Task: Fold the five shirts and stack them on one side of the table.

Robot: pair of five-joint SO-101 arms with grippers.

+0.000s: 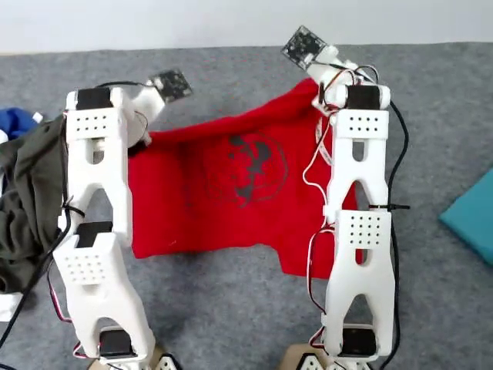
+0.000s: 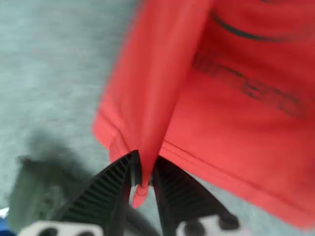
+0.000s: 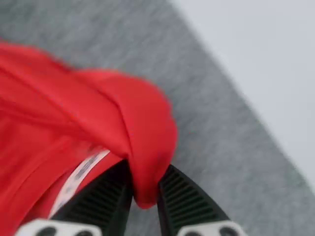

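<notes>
Red cotton T-shirt with a dark round print [image 1: 231,193] lies spread, print side up, in the middle of the grey fabric-covered desk [image 1: 231,308], between the white left arm [image 1: 96,200] and the white right arm [image 1: 362,231]. The left jaws are clamped on the shirt's edge on the left arm's side. In the left wrist view, the ribbed black fingers [image 2: 110,189] pinch a narrow fold of the red cloth [image 2: 236,98] at its stitched hem, a small tip of fabric pokes out between them, and the grey desk [image 2: 49,73] lies beside the shirt.

The right jaws are clamped on the shirt's far corner on the right arm's side, where the high view shows the cloth drawn up into a peak. In the right wrist view, a rounded bunch of red fabric [image 3: 74,123] sits gripped between the black fingers [image 3: 184,196], with a white sewn-in label [image 3: 81,172] just beside the grip and the grey desk [image 3: 221,123] beyond. One sleeve sticks out at the shirt's near edge, close to the right arm.

A crumpled dark olive garment [image 1: 27,193] is heaped at the desk's left edge, touching the left arm, with a blue garment [image 1: 15,122] just behind it. A teal cloth [image 1: 474,212] lies at the right edge, well apart from the red shirt.
</notes>
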